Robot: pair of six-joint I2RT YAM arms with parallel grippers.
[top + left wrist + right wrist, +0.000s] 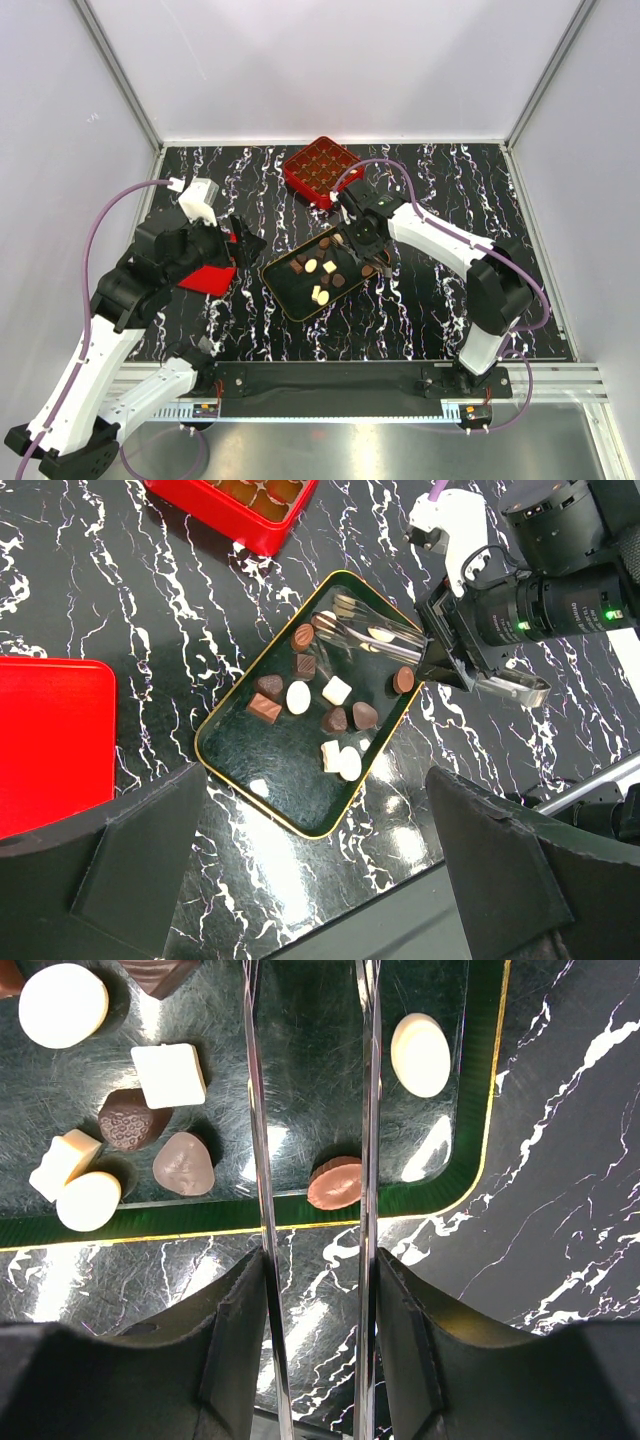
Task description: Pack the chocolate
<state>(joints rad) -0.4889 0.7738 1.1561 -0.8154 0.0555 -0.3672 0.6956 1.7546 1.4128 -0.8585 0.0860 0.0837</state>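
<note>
- Left gripper (245,243): black fingers (140,860) spread as wide as they go; nothing held between them; a red lid (50,740) lies flat on the table (100,600) near the outer side of one finger.
- Right gripper (350,630): clear fingers (258,1110) parallel and roughly half apart, over one end of the tray (265,765); no grip on anything.
- Chocolate (337,690): brown and white pieces lie loose in the tray; one round brown piece (335,1182) sits in the gap between the right fingers, close to one and clear of the other, beside the tray rim; a white oval (420,1055) lies just outside that nearer finger; the main cluster lies outside the other finger.
- Red box (250,505): on the table beyond the right fingertips, apart from the tray.
</note>
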